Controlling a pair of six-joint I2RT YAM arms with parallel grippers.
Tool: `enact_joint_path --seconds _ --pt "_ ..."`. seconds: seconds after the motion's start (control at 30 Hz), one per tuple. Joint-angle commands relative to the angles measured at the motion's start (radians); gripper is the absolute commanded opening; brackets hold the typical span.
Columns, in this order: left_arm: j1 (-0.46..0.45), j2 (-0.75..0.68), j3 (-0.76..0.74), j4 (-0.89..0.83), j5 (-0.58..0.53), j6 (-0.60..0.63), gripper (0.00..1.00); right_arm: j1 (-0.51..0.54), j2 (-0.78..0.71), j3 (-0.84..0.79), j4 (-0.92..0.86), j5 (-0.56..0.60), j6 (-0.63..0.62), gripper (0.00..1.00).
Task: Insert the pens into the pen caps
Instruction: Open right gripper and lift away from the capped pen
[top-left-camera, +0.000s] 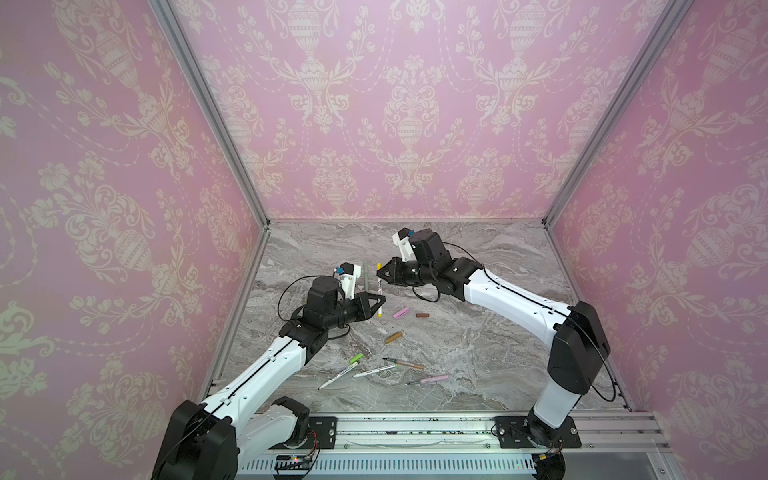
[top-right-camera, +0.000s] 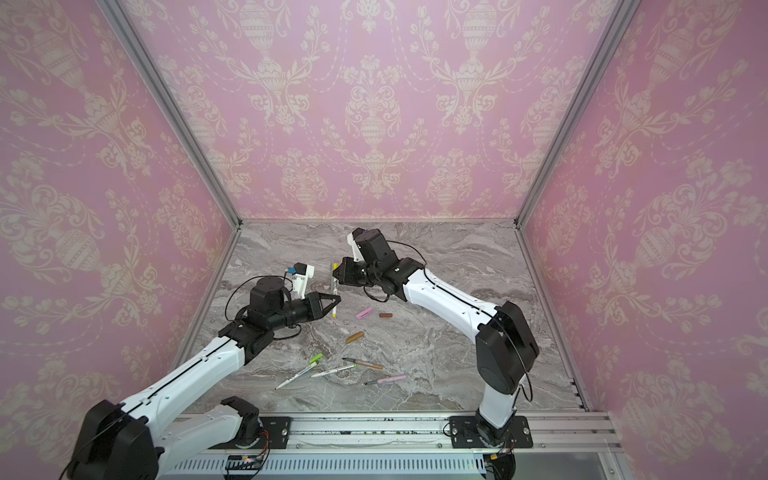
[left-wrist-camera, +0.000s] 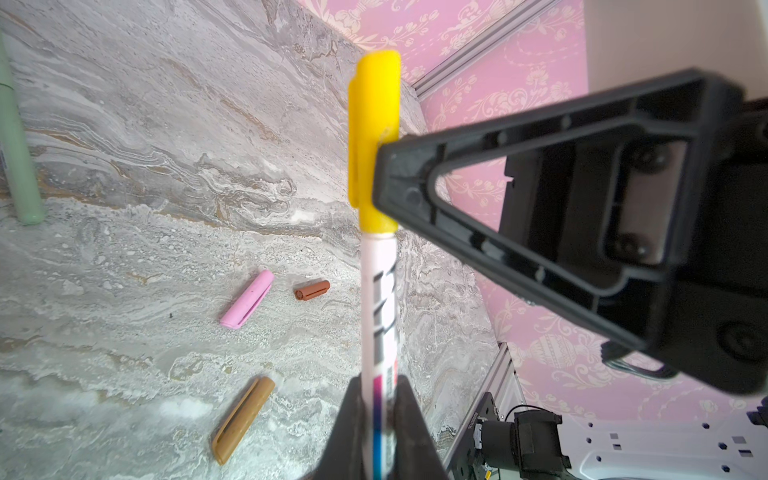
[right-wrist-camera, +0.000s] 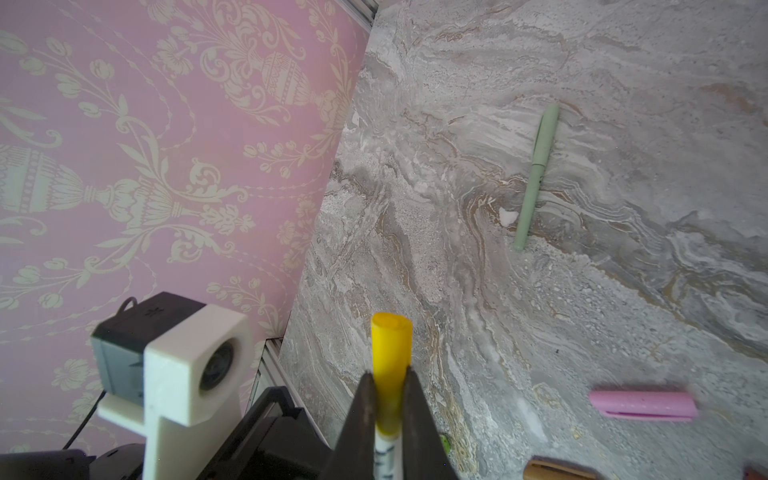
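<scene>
A white printed pen (top-left-camera: 379, 297) (left-wrist-camera: 380, 311) stands nearly upright above the table, its upper end inside the yellow pen cap (top-left-camera: 379, 267) (left-wrist-camera: 374, 124) (right-wrist-camera: 390, 345). My left gripper (top-left-camera: 380, 300) (left-wrist-camera: 378, 386) is shut on the pen's barrel. Higher up, my right gripper (top-left-camera: 379, 276) (right-wrist-camera: 388, 378) is shut on the yellow cap. A sage-green pen (top-left-camera: 366, 276) (right-wrist-camera: 536, 174) with its cap on lies just left of them. The pink cap (top-left-camera: 401, 312) (left-wrist-camera: 248, 300), dark brown cap (top-left-camera: 422, 315) (left-wrist-camera: 312, 289), tan cap (top-left-camera: 393, 337) (left-wrist-camera: 243, 419) and lime green cap (top-left-camera: 356, 358) lie loose.
Nearer the front lie two white pens (top-left-camera: 338, 376) (top-left-camera: 374, 371), a tan pen (top-left-camera: 405, 364) and a pink pen (top-left-camera: 428, 380), all uncapped. Pink patterned walls (top-left-camera: 124, 208) enclose the marble table (top-left-camera: 498, 332) on three sides. A metal rail (top-left-camera: 415, 432) runs along the front.
</scene>
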Motion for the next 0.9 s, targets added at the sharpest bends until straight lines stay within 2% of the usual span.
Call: enact_joint_path --seconds 0.0,0.1,0.27,0.5,0.87 --pt "0.012 0.000 -0.022 0.099 -0.034 0.038 0.00 -0.008 -0.053 0.019 -0.092 -0.115 -0.015 0.24" --pt "0.012 -0.012 -0.064 0.084 -0.016 0.048 0.00 -0.038 -0.073 0.060 -0.108 -0.108 -0.034 0.41" --pt "0.009 -0.033 -0.102 0.068 0.028 0.056 0.00 -0.065 -0.068 0.123 -0.146 -0.104 -0.068 0.54" --pt "0.003 -0.068 -0.104 0.057 0.043 0.054 0.00 -0.070 0.008 0.199 -0.183 -0.099 -0.088 0.56" --pt "-0.013 -0.069 -0.089 0.063 0.038 0.047 0.00 -0.043 0.088 0.235 -0.195 -0.118 -0.087 0.54"
